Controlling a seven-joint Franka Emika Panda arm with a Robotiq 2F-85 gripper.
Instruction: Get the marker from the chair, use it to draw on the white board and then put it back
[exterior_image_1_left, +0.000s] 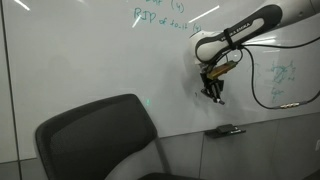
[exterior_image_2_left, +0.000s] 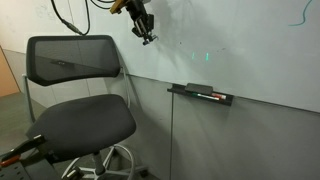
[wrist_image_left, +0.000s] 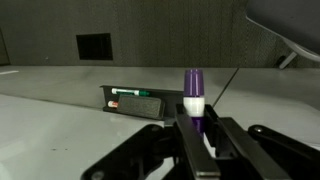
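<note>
My gripper is shut on the marker, a slim stick with a purple end and a white band that juts out between the two fingers. In both exterior views the gripper hangs fingers-down close in front of the white board, which carries teal handwriting at the top. I cannot tell whether the marker tip touches the board. The dark office chair stands below and to the side of the gripper. Its mesh backrest and empty seat show in an exterior view.
A dark tray on the board's lower edge holds a flat dark eraser and two other pens. A black cable hangs from the arm in front of the board. The chair's edge shows at the wrist view's top right.
</note>
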